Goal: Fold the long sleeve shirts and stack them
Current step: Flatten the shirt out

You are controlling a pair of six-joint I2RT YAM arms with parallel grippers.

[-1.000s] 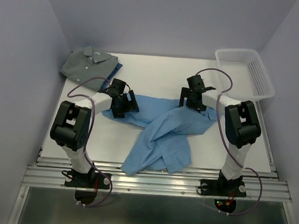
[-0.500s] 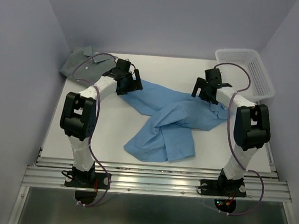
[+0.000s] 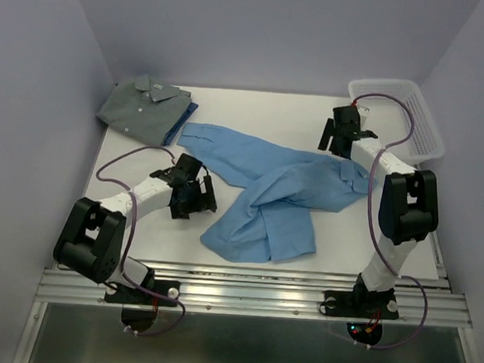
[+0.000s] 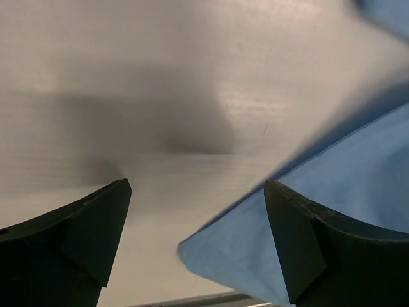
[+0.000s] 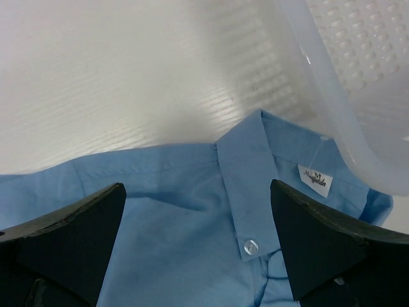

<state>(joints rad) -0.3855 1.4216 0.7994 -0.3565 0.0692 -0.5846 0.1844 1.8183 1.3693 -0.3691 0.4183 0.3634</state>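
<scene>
You are on the light sky-blue shirt [image 3: 287,193]. It lies in the middle of the table [image 3: 255,108], all crumpled, with one long part crossed over the rest. It is not flat, so I think your job right now is to spread it out before you fold it.

The grey-green shirt [image 3: 139,108] is folded at the back left corner. It sits on top of the darker blue shirt [image 3: 186,119], and only an edge of that one peeks out. So the pile is there, and the light blue shirt is the one left to do.

Your left gripper [image 3: 198,197] is low over the table, just beside the left side of the crumpled shirt. In the left wrist view its fingers [image 4: 70,249] are wide apart. Bare table is between them, and a corner of blue cloth reaches in between them too, close to the right finger. It holds nothing.

Your right gripper [image 3: 338,140] is at the collar end, near the white mesh basket [image 3: 412,119]. In the right wrist view its fingers are wide apart too. The collar [image 5: 246,185], a small button [image 5: 249,245] and a white label [image 5: 313,181] lie under it. It holds nothing, and I cannot tell if it touches the cloth.

Next, I think you need to pinch two edges and pull the shirt flat. Try to catch just one layer.
</scene>
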